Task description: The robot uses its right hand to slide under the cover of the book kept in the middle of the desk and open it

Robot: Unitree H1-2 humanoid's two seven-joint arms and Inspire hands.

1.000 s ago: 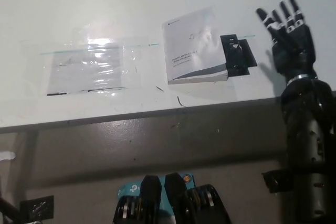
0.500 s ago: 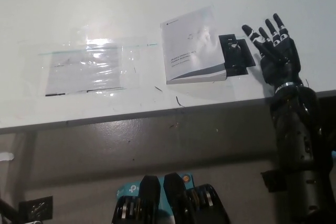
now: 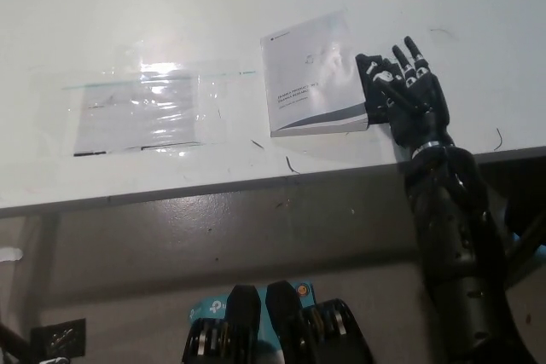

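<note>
Head view, right hand moved leftward, beside book

Print on the book cover (too small) is unreadable.

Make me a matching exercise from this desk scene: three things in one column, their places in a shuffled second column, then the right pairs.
Things:
1. book
2. clear plastic sleeve
3. right hand

Places:
A. far left on the desk
B. right of the book's edge, fingers spread
C. middle of the desk, closed

Pairs: 1-C, 2-A, 3-B
</note>
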